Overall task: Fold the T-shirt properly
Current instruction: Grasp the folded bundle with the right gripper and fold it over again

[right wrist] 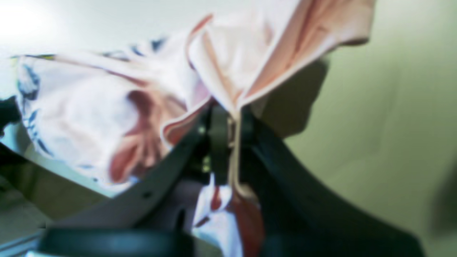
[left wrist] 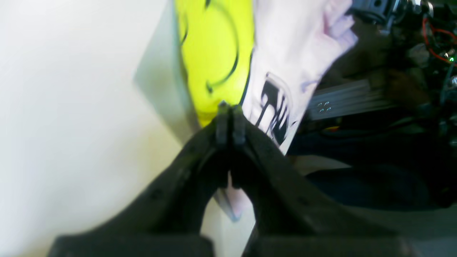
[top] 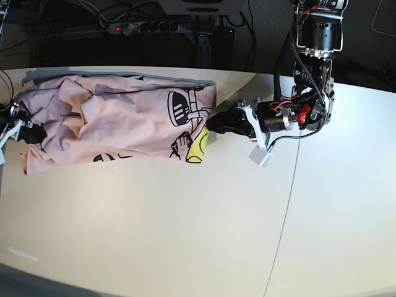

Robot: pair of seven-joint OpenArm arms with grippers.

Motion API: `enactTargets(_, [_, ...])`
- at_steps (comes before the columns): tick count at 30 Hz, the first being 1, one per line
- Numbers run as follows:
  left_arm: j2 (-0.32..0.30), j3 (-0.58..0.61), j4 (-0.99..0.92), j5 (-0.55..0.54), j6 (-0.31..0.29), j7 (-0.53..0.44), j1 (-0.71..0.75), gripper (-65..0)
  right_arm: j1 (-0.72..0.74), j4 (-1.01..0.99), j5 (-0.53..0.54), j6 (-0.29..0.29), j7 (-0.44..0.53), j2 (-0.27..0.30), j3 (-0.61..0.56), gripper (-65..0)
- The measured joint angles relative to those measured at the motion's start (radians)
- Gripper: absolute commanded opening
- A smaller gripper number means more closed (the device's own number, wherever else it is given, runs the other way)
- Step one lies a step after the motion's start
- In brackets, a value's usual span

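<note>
The pale pink T-shirt [top: 111,117] is stretched sideways over the white table [top: 185,235], bunched and wrinkled, with black print and a yellow patch [top: 197,148] showing near its right end. My left gripper [top: 213,124] holds that right end. In the left wrist view its fingers [left wrist: 230,106] are shut, with pink cloth pinched between them and the T-shirt [left wrist: 292,43] beyond. My right gripper [top: 28,132] is at the far left end. In the right wrist view it [right wrist: 232,114] is shut on a fold of the T-shirt [right wrist: 89,107].
Behind the table's far edge are a power strip [top: 142,26] and dark cables. The left arm's upper body [top: 315,37] rises at the back right. A thin seam [top: 291,185] runs down the tabletop on the right.
</note>
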Motion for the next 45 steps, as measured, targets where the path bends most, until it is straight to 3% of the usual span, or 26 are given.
enactTargets(6, [0.020, 0.000, -0.117, -0.029, -0.058, -0.083, -0.040, -65.0, 0.000, 0.231, 0.029, 0.000, -0.025, -0.002, 0.000, -65.0])
enactTargets(14, [0.092, -0.011, -0.135, 0.050, -0.064, -0.105, -0.051, -65.0, 0.000, 0.476, 0.019, 0.000, -0.028, 0.000, -0.013, -65.0])
enactTargets(23, [0.213, -0.011, -0.143, 0.130, -0.064, -0.089, -0.050, -65.0, 0.000, 0.654, -0.122, 0.000, 0.023, 0.002, -0.213, -65.0])
enactTargets(28, [0.219, -0.011, -0.144, 0.123, -0.063, -0.085, -0.051, -65.0, 0.000, 0.673, -0.169, 0.000, 0.034, 0.006, -0.316, -65.0])
enactTargets(33, [0.219, -0.007, -0.131, -0.068, -0.030, 0.175, -0.061, -65.0, 0.000, 0.676, -0.188, 0.000, 0.048, -0.003, -0.347, -65.0])
enactTargets(41, [0.216, -0.003, -0.018, -0.036, 0.005, 0.232, -0.042, -65.0, 0.000, 0.681, -0.213, 0.000, 0.052, -0.108, -0.347, -65.0])
enactTargets(45, [0.217, -0.003, 0.061, 0.016, 0.007, 0.232, -0.046, -65.0, 0.000, 0.681, -0.226, 0.000, 0.051, -0.124, -0.347, -65.0])
